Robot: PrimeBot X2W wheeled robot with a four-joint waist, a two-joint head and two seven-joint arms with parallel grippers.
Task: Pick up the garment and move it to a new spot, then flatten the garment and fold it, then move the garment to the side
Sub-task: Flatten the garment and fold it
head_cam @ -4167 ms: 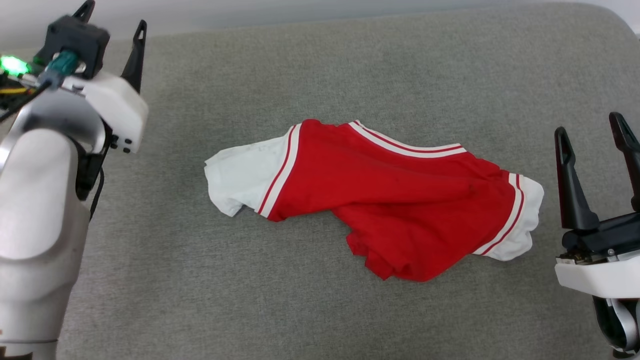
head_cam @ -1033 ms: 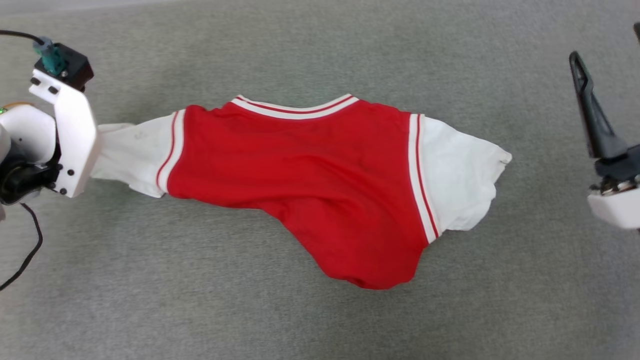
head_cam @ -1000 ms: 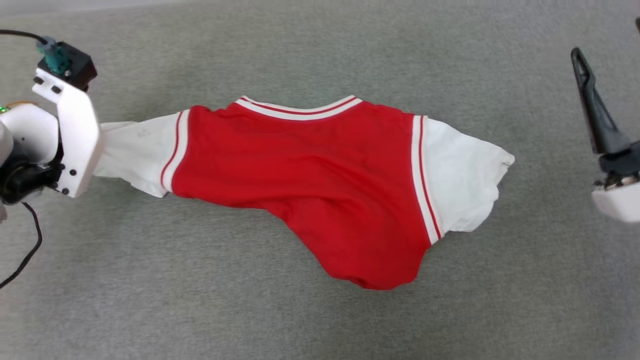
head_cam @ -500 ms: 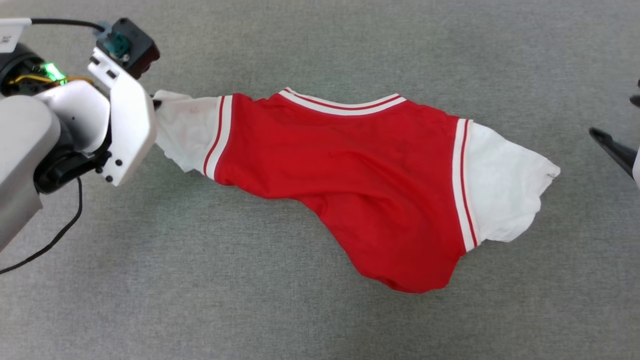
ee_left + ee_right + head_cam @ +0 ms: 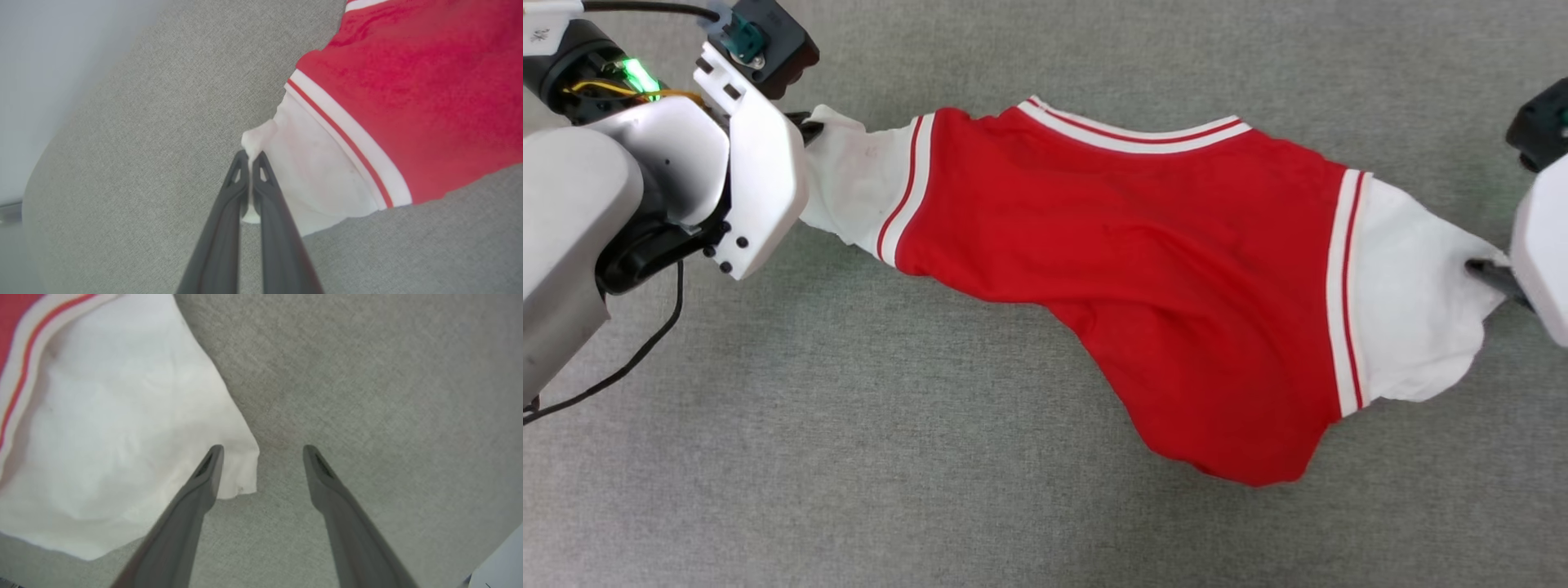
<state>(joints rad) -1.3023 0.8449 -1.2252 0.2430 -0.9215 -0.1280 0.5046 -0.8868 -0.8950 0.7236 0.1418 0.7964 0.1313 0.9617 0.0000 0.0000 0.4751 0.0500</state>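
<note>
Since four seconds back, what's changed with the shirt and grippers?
Left gripper, then open and clear, is now shut on the left sleeve tip, and the shirt is pulled out longer. Right gripper has come to the right sleeve corner. Unchanged: right jaws open, shirt on the grey surface.

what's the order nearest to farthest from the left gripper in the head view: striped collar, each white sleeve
1. Left white sleeve, pinched in the left gripper.
2. Striped collar, top middle.
3. Right white sleeve, far right.
</note>
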